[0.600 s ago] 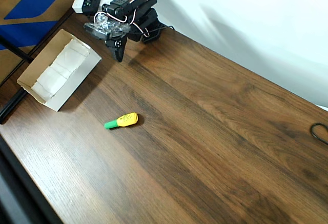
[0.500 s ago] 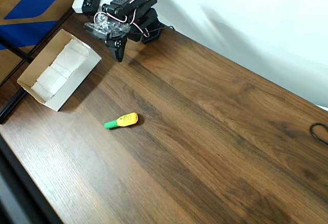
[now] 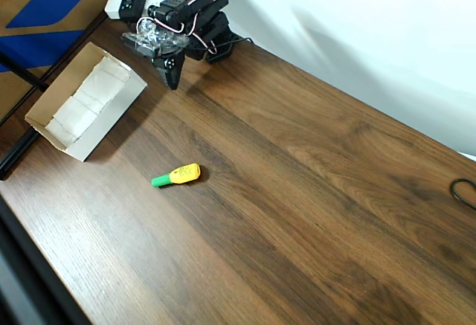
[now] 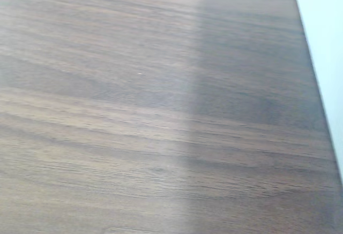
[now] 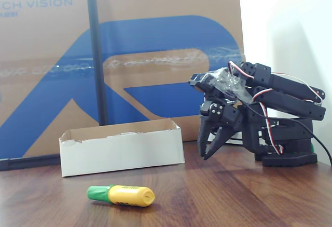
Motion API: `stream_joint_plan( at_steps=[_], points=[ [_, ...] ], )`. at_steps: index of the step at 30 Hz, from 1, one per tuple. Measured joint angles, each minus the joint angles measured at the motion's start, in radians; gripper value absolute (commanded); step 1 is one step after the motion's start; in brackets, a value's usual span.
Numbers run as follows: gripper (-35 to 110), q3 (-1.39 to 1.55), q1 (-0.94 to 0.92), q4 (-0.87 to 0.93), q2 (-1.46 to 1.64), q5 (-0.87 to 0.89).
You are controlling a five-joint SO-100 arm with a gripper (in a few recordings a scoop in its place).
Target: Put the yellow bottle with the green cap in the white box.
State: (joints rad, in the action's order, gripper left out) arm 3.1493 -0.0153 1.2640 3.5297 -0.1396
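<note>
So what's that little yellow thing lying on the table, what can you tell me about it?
It's a small yellow bottle with a green cap, plastic by the look of it, with small dark print on its side. It lies on its side on the wooden table, cap pointing left in the overhead view, tapering toward the cap. Nothing touches it but the tabletop: the white box sits apart from it, and the gripper hangs farther back near the arm's base.

the dark print on the yellow bottle [image 3: 178, 174] is too small to read. a black cable [image 3: 464, 192] is cut off at the table's [image 3: 312, 191] right edge in the overhead view.
</note>
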Motion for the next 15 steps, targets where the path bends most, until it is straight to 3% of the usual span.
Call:
stream_joint_plan(
  at_steps=[15],
  points=[
    [0, -0.121, -0.021, 0.048, -0.006, 0.034]
  ],
)
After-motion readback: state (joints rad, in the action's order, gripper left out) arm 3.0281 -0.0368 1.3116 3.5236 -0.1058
